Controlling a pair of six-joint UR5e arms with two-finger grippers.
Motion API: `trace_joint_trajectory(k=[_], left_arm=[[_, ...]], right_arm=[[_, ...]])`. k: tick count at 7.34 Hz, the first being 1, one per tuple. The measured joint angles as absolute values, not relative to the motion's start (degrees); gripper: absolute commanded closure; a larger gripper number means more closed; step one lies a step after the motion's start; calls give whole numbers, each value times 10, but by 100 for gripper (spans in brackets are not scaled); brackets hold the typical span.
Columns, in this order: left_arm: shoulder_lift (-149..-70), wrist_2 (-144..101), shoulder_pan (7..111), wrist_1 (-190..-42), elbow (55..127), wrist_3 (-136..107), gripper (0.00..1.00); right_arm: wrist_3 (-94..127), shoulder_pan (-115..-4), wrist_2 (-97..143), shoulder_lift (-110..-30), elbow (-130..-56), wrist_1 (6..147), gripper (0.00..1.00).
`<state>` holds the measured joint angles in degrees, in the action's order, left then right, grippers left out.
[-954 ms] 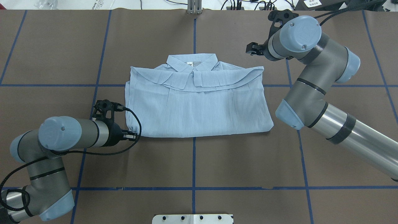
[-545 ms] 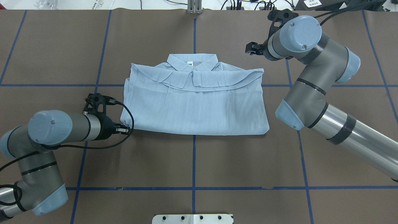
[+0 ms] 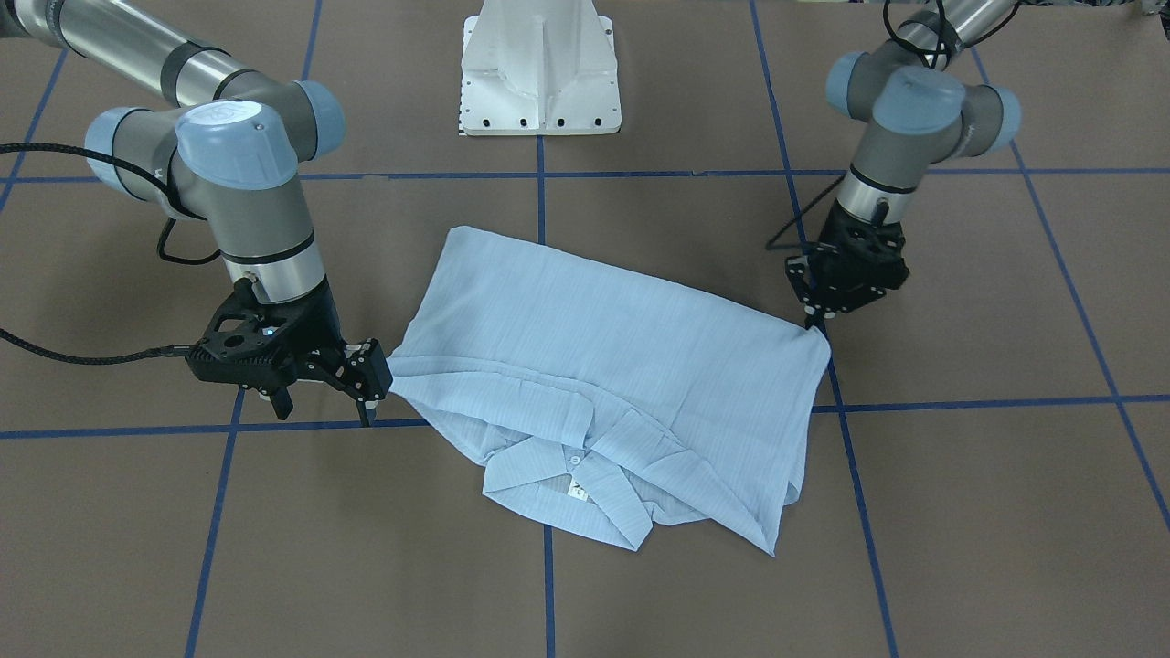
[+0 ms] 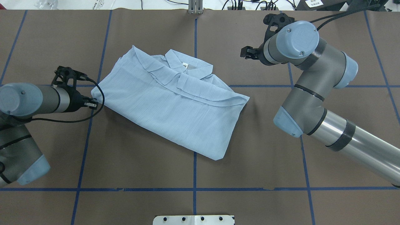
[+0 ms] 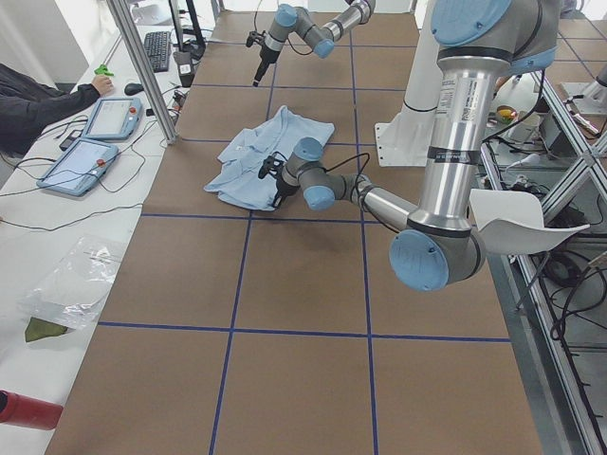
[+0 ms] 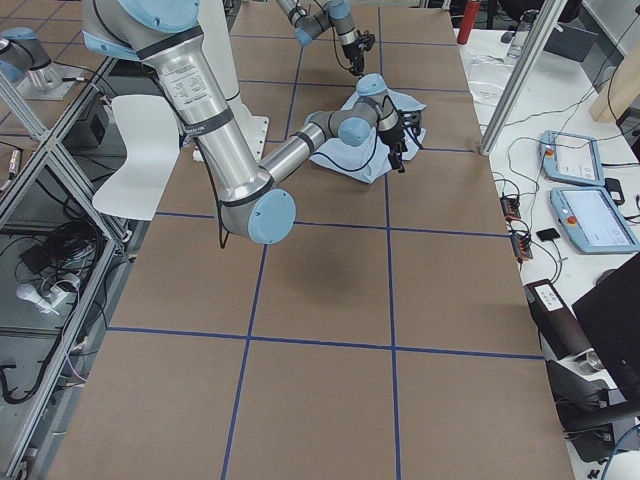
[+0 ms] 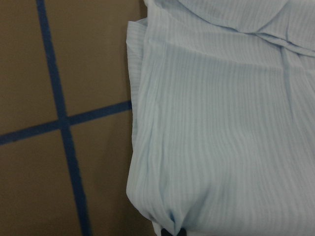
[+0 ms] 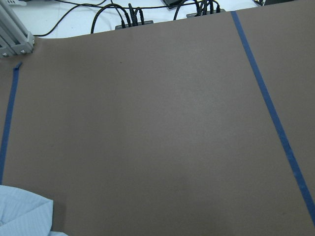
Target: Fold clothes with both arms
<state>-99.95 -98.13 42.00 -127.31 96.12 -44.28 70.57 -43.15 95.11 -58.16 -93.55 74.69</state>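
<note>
Grey-and-silver jointed left arm [image 4: 47,99] reaches low with its forearm level; the black two-finger left gripper [image 4: 92,102] is pinched onto a corner of the light-blue striped shirt [image 4: 168,106]. Matching right arm [image 4: 307,100] is bent at the elbow, wrist turned inward. The black right gripper [image 4: 245,52] carries nothing; jaws wide open
</note>
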Motion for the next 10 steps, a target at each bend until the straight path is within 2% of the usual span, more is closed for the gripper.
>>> trace_joint_trajectory(k=[2, 5, 6, 8, 10], left_arm=[[-1099, -976, 487, -1274, 828, -397, 100], [-1283, -929, 534, -1288, 613, -392, 100], [-1319, -926, 544, -1305, 565, -392, 1], [-1330, -931, 560, -1345, 538, -373, 0], [-1283, -987, 575, -1371, 586, -358, 0]], right_arm=[[726, -415, 948, -575, -945, 748, 0], [769, -378, 926, -559, -966, 754, 0], [783, -364, 916, -549, -967, 756, 0], [815, -333, 892, -525, -963, 765, 0], [872, -301, 876, -479, -947, 822, 0]])
